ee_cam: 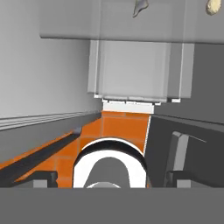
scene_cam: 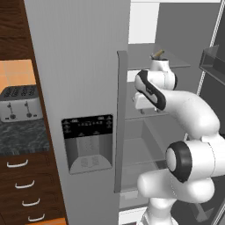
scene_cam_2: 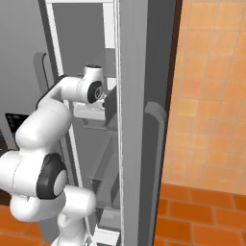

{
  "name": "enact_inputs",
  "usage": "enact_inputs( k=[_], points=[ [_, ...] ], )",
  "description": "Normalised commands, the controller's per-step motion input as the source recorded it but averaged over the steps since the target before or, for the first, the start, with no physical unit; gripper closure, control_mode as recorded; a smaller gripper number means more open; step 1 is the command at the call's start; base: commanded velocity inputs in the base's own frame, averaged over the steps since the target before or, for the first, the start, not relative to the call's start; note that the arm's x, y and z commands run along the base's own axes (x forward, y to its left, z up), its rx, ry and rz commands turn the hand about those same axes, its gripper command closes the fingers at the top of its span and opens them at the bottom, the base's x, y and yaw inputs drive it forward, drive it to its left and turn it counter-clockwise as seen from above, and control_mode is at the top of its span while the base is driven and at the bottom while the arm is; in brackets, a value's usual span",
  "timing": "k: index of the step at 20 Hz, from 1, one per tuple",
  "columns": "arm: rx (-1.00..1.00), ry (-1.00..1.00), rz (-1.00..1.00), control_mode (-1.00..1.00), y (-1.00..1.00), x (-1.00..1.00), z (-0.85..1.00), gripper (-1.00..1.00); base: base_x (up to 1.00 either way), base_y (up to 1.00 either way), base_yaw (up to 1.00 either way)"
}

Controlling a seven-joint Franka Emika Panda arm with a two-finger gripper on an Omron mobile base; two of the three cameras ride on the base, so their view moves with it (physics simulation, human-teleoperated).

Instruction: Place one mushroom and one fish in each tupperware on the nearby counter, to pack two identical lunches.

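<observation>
— Fingertips (ee_cam: 46,176) stood wide apart, holding nothing, inside the open fridge (scene_cam: 88,66).
— And the food?
— Fish (ee_cam: 140,7) at twelve o'clock, mushroom (ee_cam: 213,6) at one, on the glass shelf (ee_cam: 118,26).

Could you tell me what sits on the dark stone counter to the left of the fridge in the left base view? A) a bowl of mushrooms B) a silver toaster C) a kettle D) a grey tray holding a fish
B: a silver toaster with slots on top and two levers on its front stands on the dark counter, above the drawers.
</observation>
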Motion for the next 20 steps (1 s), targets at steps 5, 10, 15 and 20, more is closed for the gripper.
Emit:
enact_inputs(
  k=[5,10,15,20],
  points=[
    [0.0,0.02,0.0,-1.0,-0.07,0.48,-0.14,-1.0,0.0,0.0,0.0],
    [0.0,-0.05,0.0,-1.0,-0.05,0.21,-0.46,-1.0,0.0,0.0,0.0],
    [0.0,-0.09,0.0,-1.0,-0.02,0.18,-0.47,-1.0,0.0,0.0,0.0],
    [0.01,-0.15,0.0,-1.0,0.0,0.37,-0.26,-1.0,0.0,0.0,0.0]
  ],
)
